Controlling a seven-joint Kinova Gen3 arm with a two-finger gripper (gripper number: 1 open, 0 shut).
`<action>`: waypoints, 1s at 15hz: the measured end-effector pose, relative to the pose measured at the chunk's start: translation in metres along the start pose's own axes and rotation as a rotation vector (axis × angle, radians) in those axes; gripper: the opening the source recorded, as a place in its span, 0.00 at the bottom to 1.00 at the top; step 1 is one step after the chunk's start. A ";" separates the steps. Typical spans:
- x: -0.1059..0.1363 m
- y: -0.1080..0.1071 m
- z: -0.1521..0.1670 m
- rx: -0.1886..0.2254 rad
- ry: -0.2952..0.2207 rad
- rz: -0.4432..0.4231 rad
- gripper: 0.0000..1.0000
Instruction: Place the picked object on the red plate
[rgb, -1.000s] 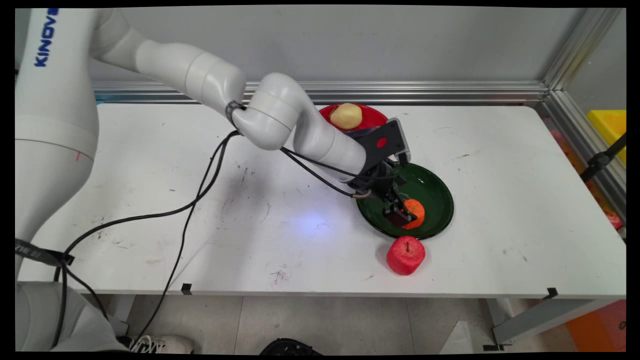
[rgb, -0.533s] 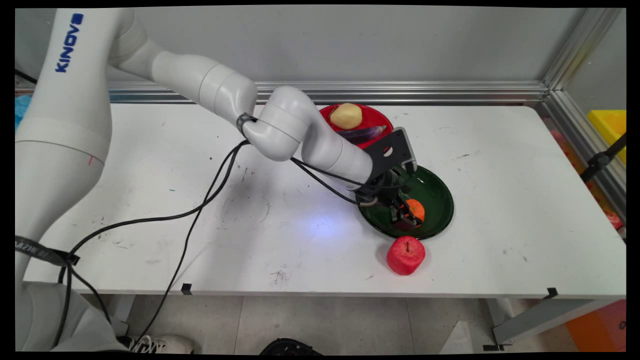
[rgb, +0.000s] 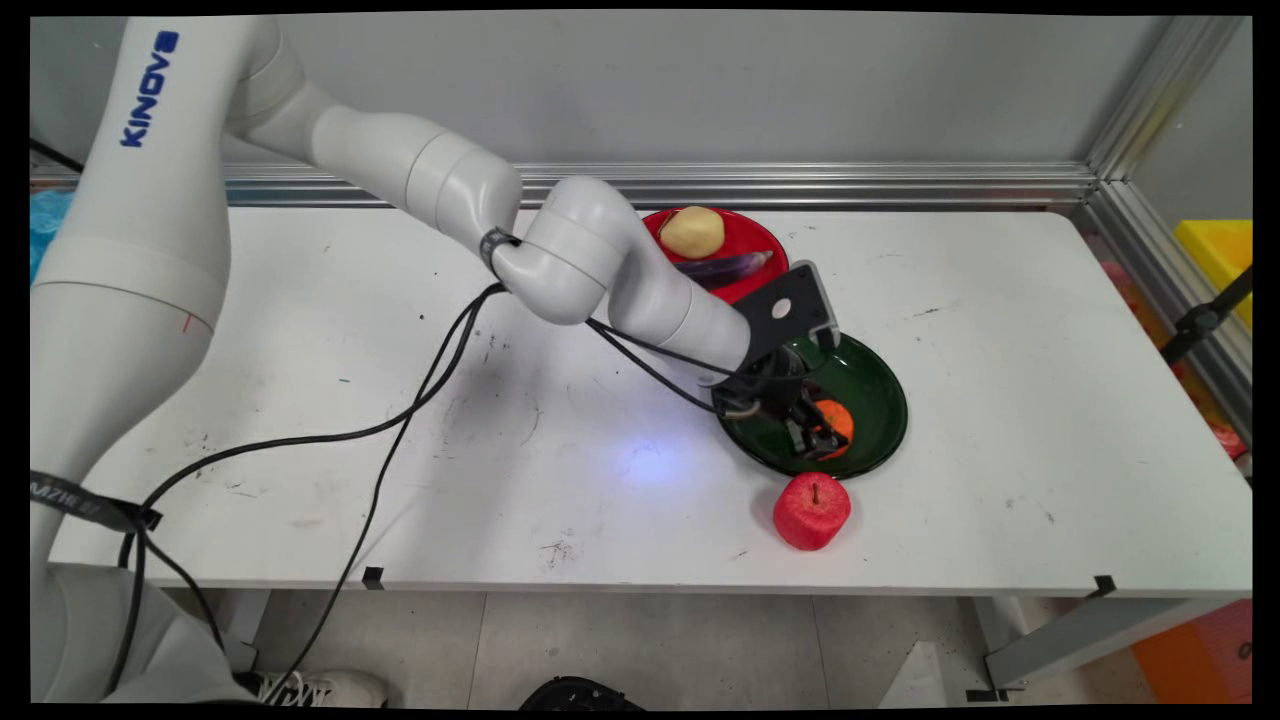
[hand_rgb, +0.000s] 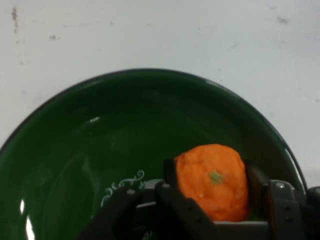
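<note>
Since a second ago the arm has swung a little toward the table's near edge and the gripper (rgb: 815, 437) has settled lower into the green plate (rgb: 875, 375); the red plate behind it, earlier partly covered by the wrist, now shows its purple eggplant (rgb: 725, 267) beside the yellow potato (rgb: 692, 230). The orange (rgb: 835, 420) sits at much the same spot in the green plate, toward the side nearest the red apple.

In the hand view the two black fingers (hand_rgb: 172, 192) stand on either side of the orange (hand_rgb: 212, 182), closed against its flanks, so the gripper (hand_rgb: 210, 200) is clamped on the fruit. The orange rests inside the green plate (hand_rgb: 75, 150), off its centre, beside a pale scroll pattern on the plate's floor.

The orange is roundish, with no clear long axis; its small green stem mark faces the hand camera.

The red apple (rgb: 811, 510) stands on the white table (rgb: 1000, 400) just beside the green plate's near rim, stem up, apart from the gripper. The red plate (rgb: 745, 232) lies just behind the green plate.
</note>
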 end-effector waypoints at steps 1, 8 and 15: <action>0.002 -0.002 -0.002 0.000 0.004 -0.005 0.00; 0.018 -0.035 -0.039 -0.002 0.030 -0.024 0.00; 0.010 -0.083 -0.083 0.015 0.017 -0.004 0.00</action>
